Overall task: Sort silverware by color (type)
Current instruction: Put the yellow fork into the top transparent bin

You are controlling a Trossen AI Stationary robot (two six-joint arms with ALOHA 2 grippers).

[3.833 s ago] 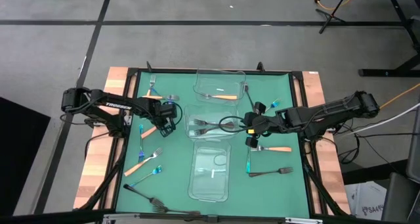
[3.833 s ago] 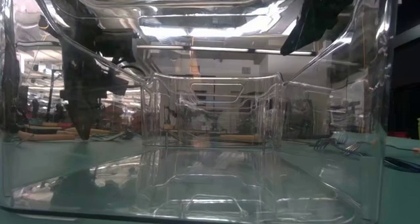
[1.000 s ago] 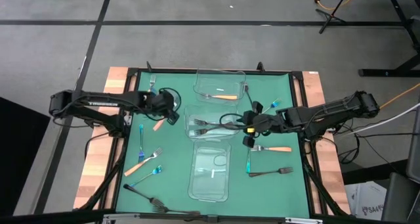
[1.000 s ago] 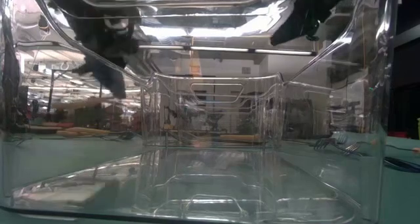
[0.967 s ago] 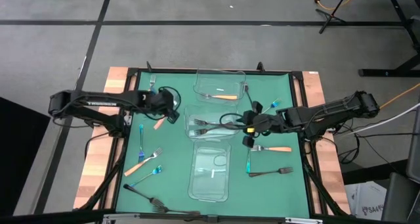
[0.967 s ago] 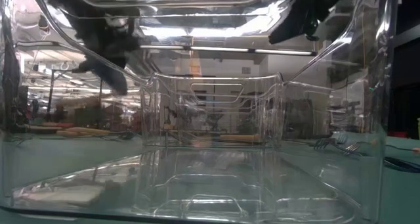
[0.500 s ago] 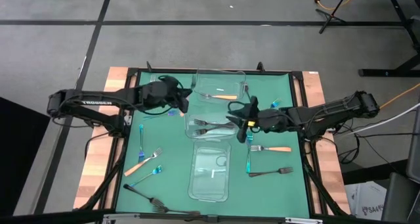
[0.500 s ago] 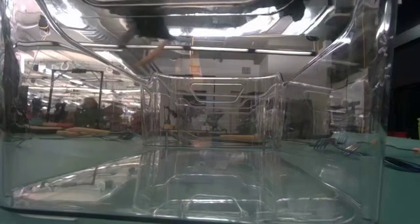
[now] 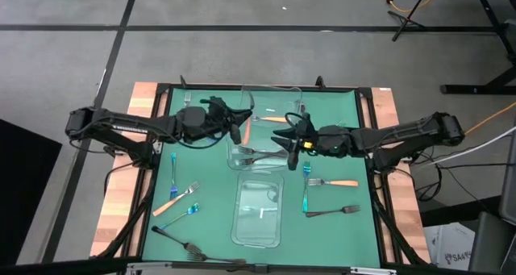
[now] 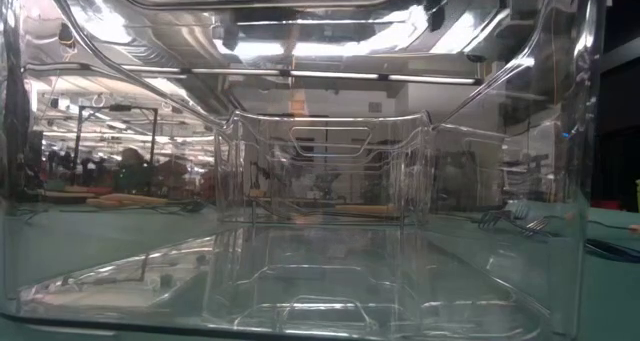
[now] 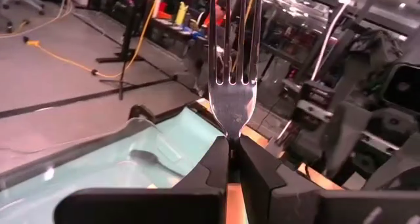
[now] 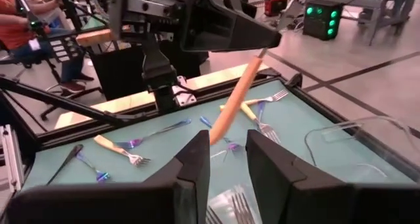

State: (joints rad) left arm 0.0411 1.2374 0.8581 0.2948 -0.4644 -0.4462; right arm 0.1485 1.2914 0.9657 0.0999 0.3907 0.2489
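Observation:
My left gripper (image 9: 239, 128) is shut on an orange-handled fork (image 9: 246, 131) above the gap between the far container (image 9: 271, 93) and the middle container (image 9: 234, 164). My right gripper (image 9: 289, 138) hovers open and empty over the middle container's far right corner, facing the left one. In the right wrist view its fingers (image 12: 226, 163) stand apart, below the held fork's handle (image 12: 237, 96). One orange-handled fork (image 9: 276, 118) lies in the far container, and dark forks (image 9: 251, 152) lie in the middle one. The low view shows neither gripper. My left gripper pinches the fork's silver neck (image 11: 231, 137) between its two fingers, just below the tines (image 11: 233, 33). The fingers lie across the fork. It is lifted clear; the tines stick out ahead of the fingers and the orange handle (image 12: 230, 112) slants down from the gripper.
A third clear container (image 9: 258, 214) lies nearest. Loose forks lie on the green mat: orange (image 9: 172, 199), teal (image 9: 182, 217) and dark (image 9: 182, 245) on the left, orange (image 9: 335, 182), teal (image 9: 306, 197) and dark (image 9: 330, 212) on the right. A person sits beyond the table (image 12: 26, 20).
My left gripper has carried the orange-handled fork up off the mat and toward the table's right, from left of the containers to the far container's near left corner, and the fork has turned about. My right gripper has moved left and farther back and turned toward the left gripper.

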